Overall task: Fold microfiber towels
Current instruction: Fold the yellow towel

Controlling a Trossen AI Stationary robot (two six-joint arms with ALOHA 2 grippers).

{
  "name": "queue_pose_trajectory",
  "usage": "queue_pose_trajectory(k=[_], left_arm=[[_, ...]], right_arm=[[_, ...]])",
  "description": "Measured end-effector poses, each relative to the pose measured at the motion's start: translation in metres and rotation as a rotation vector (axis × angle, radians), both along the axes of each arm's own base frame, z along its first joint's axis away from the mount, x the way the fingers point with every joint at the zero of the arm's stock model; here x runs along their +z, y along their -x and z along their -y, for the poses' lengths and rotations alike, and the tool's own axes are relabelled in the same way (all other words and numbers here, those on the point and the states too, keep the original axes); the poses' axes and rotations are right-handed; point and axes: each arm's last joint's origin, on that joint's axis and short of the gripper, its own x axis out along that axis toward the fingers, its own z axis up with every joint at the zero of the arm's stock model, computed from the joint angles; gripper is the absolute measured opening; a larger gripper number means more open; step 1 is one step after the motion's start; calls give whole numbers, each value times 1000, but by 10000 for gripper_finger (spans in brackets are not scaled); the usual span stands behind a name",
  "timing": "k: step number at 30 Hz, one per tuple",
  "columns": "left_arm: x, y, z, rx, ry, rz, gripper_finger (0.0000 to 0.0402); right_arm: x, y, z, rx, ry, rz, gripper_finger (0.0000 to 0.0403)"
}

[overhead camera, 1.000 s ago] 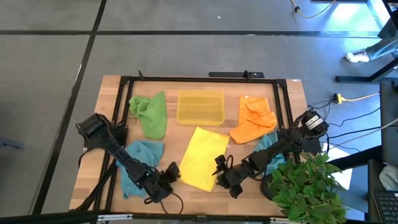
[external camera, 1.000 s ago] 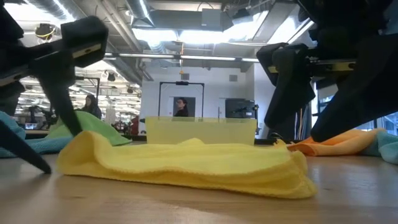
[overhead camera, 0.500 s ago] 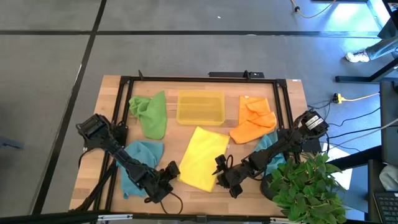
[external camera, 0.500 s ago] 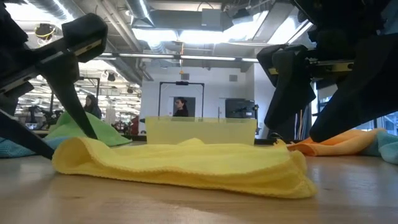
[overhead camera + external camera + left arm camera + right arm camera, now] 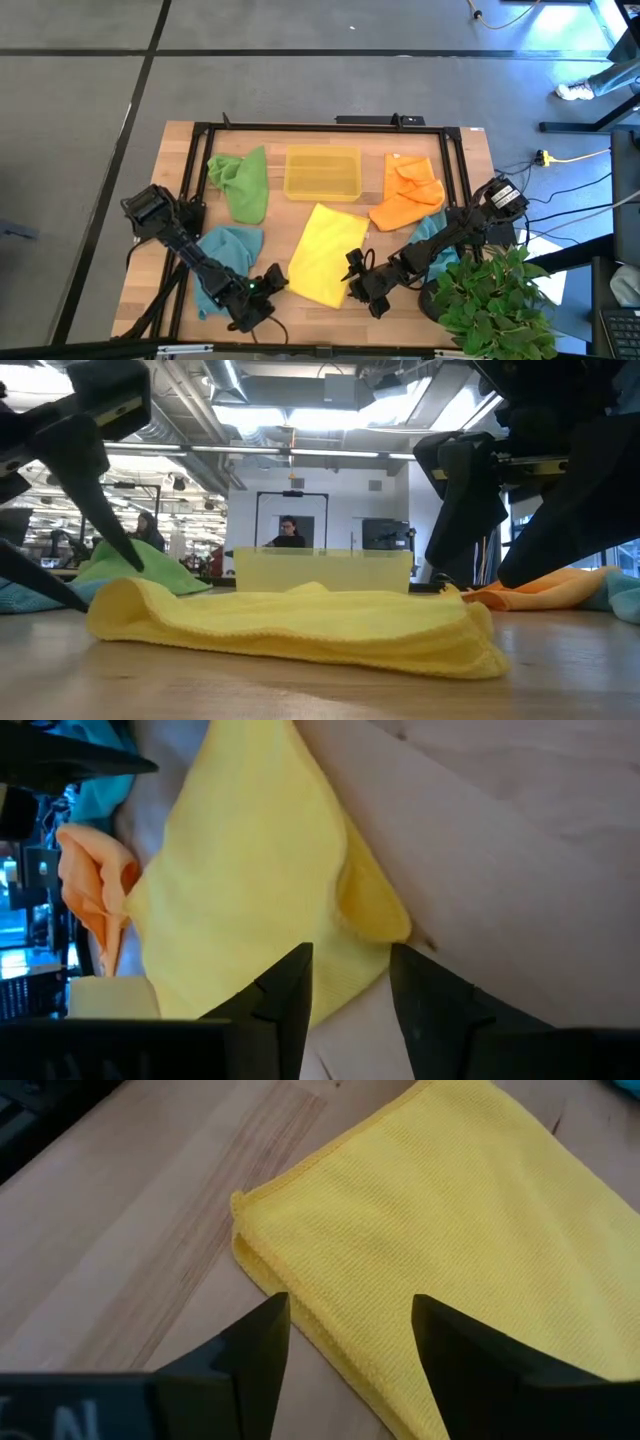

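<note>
The desk [image 5: 470,160] carries everything inside its black frame, and the widest bare wood lies along its near edge, where I have room to swing. The yellow towel [image 5: 325,252] sits at the middle near side, already doubled over once, with the yellow tray [image 5: 322,172] just beyond it. The green towel [image 5: 240,182], the orange towel [image 5: 408,194] and a teal towel [image 5: 222,250] lie bunched around it, the teal one under my left arm; a second teal towel [image 5: 428,232] hides partly under my right arm. The yellow cloth looks soft, light and limp, so I judge it will sag and drag unless pinched at a corner or hem. My left tool [image 5: 348,982] hangs over the near left corner, fingers apart, holding nothing. My right tool [image 5: 350,1342] hangs over the near right hem, fingers apart, empty.
</note>
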Motion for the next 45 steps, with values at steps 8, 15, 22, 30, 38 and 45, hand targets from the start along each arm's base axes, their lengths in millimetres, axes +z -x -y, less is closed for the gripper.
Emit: queue_pose_trajectory(k=[8, 15, 22, 30, 38, 45], left_arm=[[-2, -5, -10, -21, -47, -64, 128], [-1, -8, -8, -67, -36, -69, 128], [-7, -4, 2, -108, -6, -72, 128], [-19, -8, 9, -100, 21, -40, 128], [-20, -10, 5, -80, 21, -46, 128], [-21, -12, 2, -70, 21, -50, 128]], right_arm=[[0, 0, 0, -1, -1, -1, 213], [0, -2, 3, -10, 1, -3, 213], [0, -2, 4, -13, 3, -4, 213], [0, 0, 1, 10, -4, -9, 213], [-9, 1, -17, 89, -16, 38, 213], [-33, -3, -21, 98, -1, 31, 213]])
